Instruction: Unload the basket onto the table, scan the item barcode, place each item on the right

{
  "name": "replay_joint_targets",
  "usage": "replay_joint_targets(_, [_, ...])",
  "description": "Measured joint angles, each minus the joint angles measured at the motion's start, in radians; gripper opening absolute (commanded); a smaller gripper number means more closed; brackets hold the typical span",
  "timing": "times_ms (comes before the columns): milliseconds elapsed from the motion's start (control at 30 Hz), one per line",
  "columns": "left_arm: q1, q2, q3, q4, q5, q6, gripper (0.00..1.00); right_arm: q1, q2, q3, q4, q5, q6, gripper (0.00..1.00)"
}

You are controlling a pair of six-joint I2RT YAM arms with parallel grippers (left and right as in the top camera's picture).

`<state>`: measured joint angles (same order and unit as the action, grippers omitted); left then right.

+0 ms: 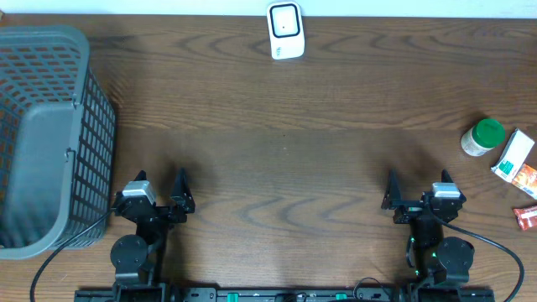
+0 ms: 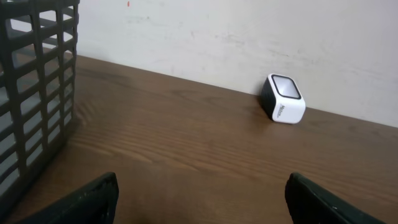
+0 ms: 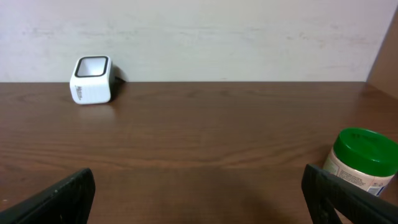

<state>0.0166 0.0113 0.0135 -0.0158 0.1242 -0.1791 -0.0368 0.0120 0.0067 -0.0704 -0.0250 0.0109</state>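
A wooden table (image 1: 285, 151) seen from above. A white scanner (image 1: 285, 30) sits at the middle of the far edge. A green-lidded jar (image 1: 482, 137) stands near the right edge, just beside a box (image 1: 513, 156). A grey basket (image 1: 50, 50) sits at the left. The left end effector (image 1: 159, 178) and right end effector (image 1: 418, 179) sit open and empty at the near edge.

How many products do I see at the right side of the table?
4: a green-lidded jar, a white box right of it, an orange packet at the picture's edge, and a red packet apart from these. More may lie beyond that edge.
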Motion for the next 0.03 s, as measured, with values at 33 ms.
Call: replay_joint_targets(33, [0.000, 0.000, 0.000, 0.000, 0.000, 0.000, 0.86, 0.000, 0.000, 0.000, 0.000, 0.000, 0.000, 0.99])
